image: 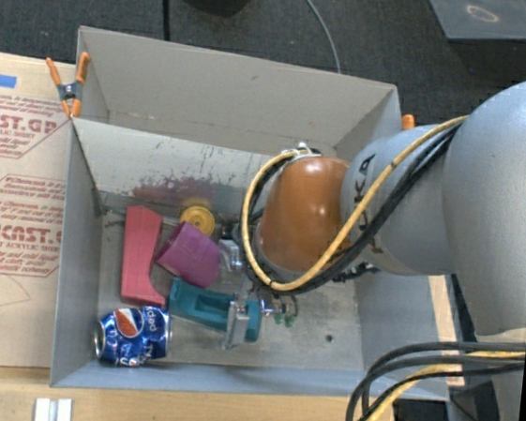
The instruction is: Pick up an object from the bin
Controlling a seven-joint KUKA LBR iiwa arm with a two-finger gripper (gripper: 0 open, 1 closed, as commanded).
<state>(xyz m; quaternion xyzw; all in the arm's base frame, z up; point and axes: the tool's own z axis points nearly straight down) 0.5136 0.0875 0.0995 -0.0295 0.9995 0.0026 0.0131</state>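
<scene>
My gripper (pixel 241 323) reaches down below the arm's orange cover, in the front middle of the bin. It is at the right end of a teal plastic thing (pixel 196 303) that lies flat on the bin floor, and part of that thing's right end is hidden by it. Just behind the teal thing a magenta block (pixel 189 253) lies tilted. A yellow round thing (pixel 198 216) sits behind that block near the back wall.
A long pink block (pixel 140 252) lies along the left side. A crushed blue Pepsi can (pixel 134 335) rests in the front left corner. A small dark bit (pixel 285 319) lies right of the gripper. The arm covers part of the bin's right half.
</scene>
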